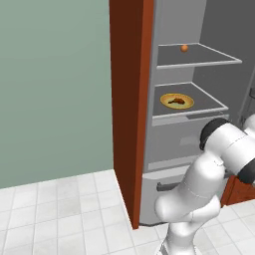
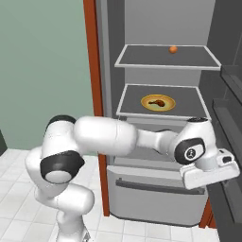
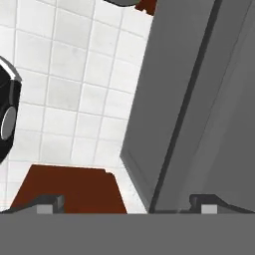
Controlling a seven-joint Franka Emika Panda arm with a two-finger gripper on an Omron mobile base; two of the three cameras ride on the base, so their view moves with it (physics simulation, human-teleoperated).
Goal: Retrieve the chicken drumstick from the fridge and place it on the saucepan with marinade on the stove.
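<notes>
Small brown chicken drumstick [image 2: 157,101] on yellow plate [image 2: 147,105], middle shelf of open fridge [image 2: 156,189], fingers [image 3: 50,203] spread apart, empty

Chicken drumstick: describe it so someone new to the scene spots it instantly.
Look into the open fridge, at the lower of its two grey shelves. A yellow plate sits there, and the chicken drumstick is the small brown, elongated piece lying on it. The other food item, a small orange ball, is round and alone on the upper shelf.
</notes>
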